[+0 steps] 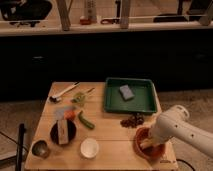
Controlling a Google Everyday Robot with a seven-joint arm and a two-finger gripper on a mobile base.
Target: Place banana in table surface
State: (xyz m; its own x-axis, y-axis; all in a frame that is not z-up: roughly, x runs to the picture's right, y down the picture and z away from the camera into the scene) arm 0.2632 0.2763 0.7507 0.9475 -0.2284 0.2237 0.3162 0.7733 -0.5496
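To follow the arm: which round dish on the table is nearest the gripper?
The orange bowl at the front right corner; the gripper is down in it, while the white bowl and dark plate sit far left.

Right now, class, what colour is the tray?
Green tray, camera view; claw at orange bowl.

The green tray [142, 100] stands at the far right of the table surface [112, 137], with a grey sponge [126, 92] inside it. In front of the tray is an orange bowl [141, 152] — the gripper [149, 143] of the white arm [175, 127] reaches down into it. A pale piece there seems to be the banana [144, 145]. Left of the tray — a green vegetable [86, 121], a white cup [89, 148] and a dark plate [53, 132].
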